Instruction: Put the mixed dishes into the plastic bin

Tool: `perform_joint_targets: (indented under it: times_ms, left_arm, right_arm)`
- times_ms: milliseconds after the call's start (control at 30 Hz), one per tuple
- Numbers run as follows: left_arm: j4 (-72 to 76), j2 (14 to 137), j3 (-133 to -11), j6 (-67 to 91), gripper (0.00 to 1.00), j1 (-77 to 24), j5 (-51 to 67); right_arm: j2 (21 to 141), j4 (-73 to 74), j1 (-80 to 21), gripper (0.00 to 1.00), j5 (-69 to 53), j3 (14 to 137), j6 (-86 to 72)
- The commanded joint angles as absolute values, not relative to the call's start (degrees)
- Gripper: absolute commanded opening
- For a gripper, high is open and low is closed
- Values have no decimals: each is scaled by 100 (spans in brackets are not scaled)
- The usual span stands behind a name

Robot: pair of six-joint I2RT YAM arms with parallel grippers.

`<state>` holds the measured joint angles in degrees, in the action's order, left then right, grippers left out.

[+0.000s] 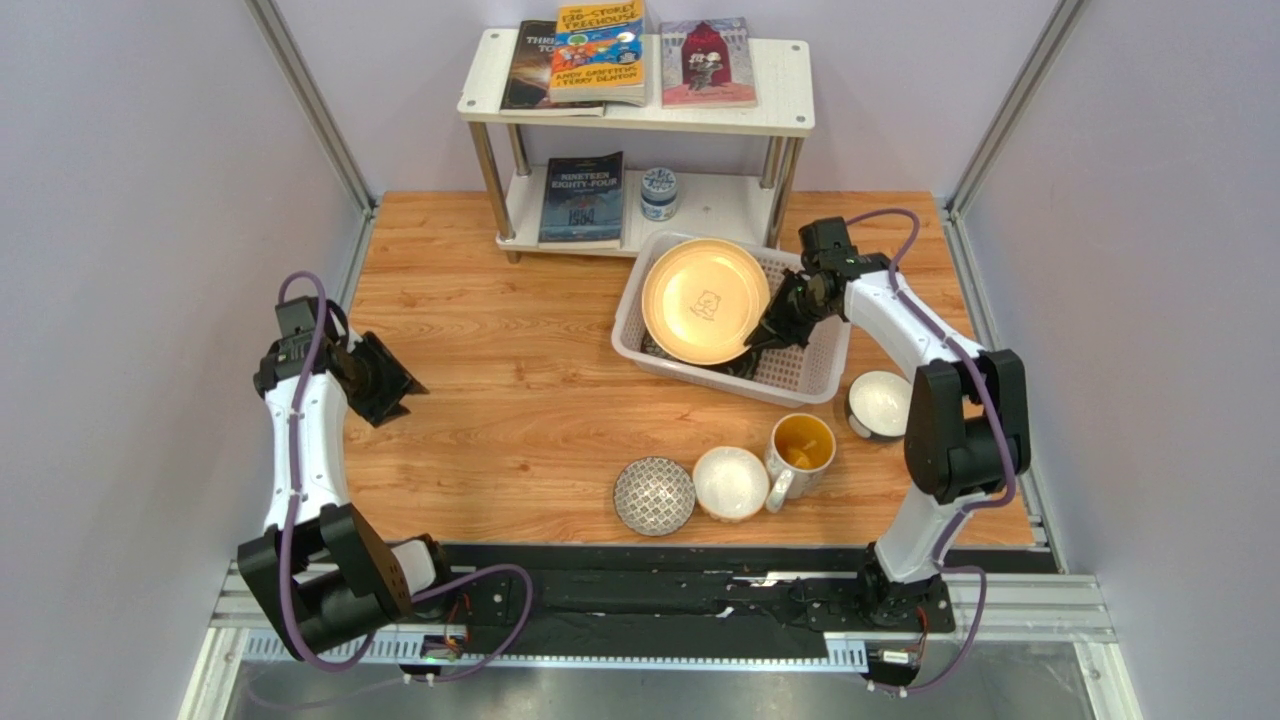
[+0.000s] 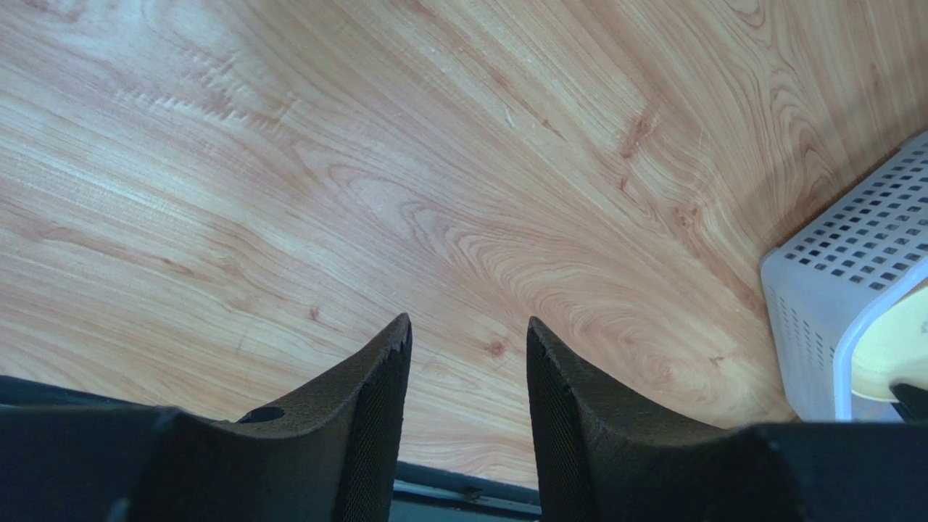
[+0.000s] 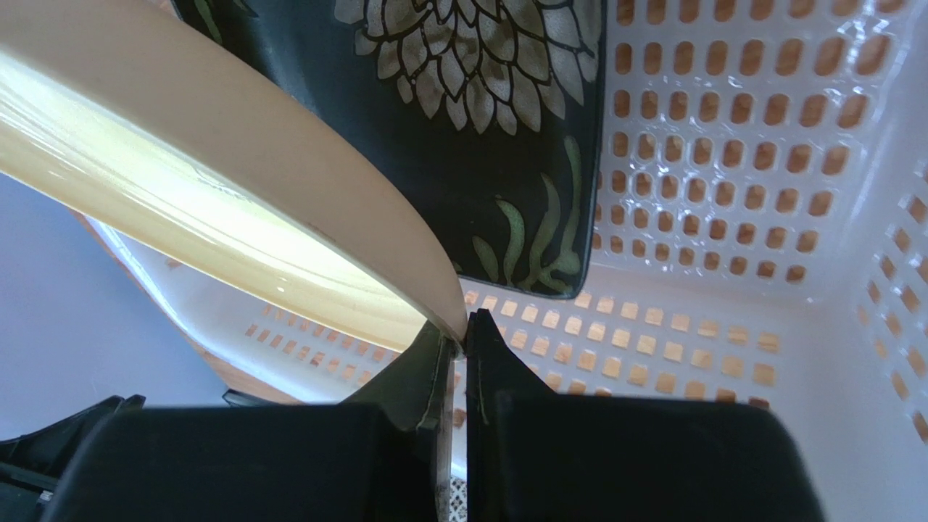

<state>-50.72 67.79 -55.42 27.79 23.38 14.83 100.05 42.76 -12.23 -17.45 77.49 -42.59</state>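
**Q:** What occupies the left of the figure?
**A:** The left fingers [image 2: 376, 392], partly spread and holding nothing, over bare counter [image 1: 511, 405], well apart from every dish.

**Q:** And the centre?
**A:** On the counter, in a row, stand a grey-patterned bowl [image 1: 655, 495], a white bowl [image 1: 730, 483] just beside it, and a yellow-inside mug [image 1: 801, 446]. Behind them is the plastic bin [image 1: 812, 375]. A black floral plate [image 3: 479, 109] lies on its floor, and the round yellow plate [image 1: 705, 300] is tilted above that.

**Q:** The right?
**A:** The right fingers [image 3: 419, 375] are pinched narrow on the yellow plate's rim. A dark-outside bowl [image 1: 879, 402] stands on the counter beside the bin.
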Motion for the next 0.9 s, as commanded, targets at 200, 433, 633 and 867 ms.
perform_joint_targets:
  times_ms: [200, 433, 633, 867]
  left_arm:
    - [-4940, 6697, -5493, 2716, 48, 2382, 1573]
    - [-4913, 6627, -5432, 2733, 48, 2391, 1608]
    - [-4913, 6653, -5467, 2725, 47, 2391, 1626]
    - [-4896, 6592, -5397, 2716, 47, 2382, 1626]
  right_arm:
    - [10538, 4219, -1222, 3, -2013, 8174, -4298]
    - [10494, 4034, -1029, 4, -1881, 8174, -4421]
    - [10758, 4237, -967, 26, -2048, 8376, -4272]
    - [10328, 4069, -949, 45, -2013, 7981, -4272]
